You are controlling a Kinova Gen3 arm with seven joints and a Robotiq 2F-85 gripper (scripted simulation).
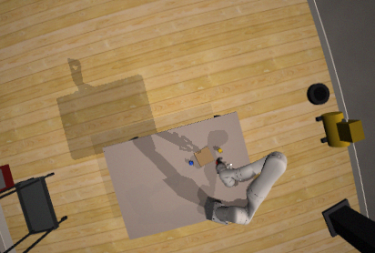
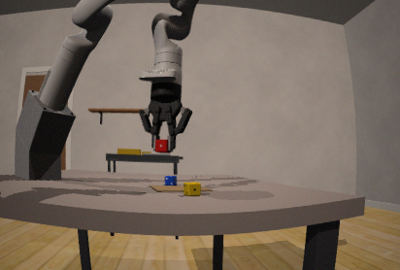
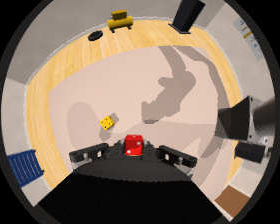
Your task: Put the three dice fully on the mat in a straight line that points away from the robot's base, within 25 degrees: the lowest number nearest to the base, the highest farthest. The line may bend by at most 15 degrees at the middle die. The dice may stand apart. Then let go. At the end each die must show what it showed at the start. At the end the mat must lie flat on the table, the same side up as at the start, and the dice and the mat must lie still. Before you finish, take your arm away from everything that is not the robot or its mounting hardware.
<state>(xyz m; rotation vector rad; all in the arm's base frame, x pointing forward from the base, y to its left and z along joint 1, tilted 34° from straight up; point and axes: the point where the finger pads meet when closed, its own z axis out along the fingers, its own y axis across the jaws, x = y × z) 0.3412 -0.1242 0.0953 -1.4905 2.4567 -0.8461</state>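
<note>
My gripper (image 1: 217, 162) (image 2: 162, 148) (image 3: 134, 143) is shut on the red die (image 2: 161, 145) (image 3: 134, 144) and holds it well above the table; one pip shows on its side in the exterior view. The brown mat (image 1: 204, 156) (image 2: 165, 188) lies flat on the table; it is not visible in the wrist view. The yellow die (image 1: 220, 150) (image 2: 192, 188) (image 3: 107, 122) rests on the table off the mat's right side in the top view, several pips on top. The blue die (image 1: 191, 163) (image 2: 170, 181) rests off the mat's opposite side; its top number is too small to read.
The grey-pink table (image 1: 150, 198) (image 2: 291, 208) (image 3: 116, 75) carries the robot's base (image 1: 219, 213) (image 2: 39, 139) at one long edge. The yellow die stands between the mat and the table's short right edge in the top view. Arm shadows cross the table top.
</note>
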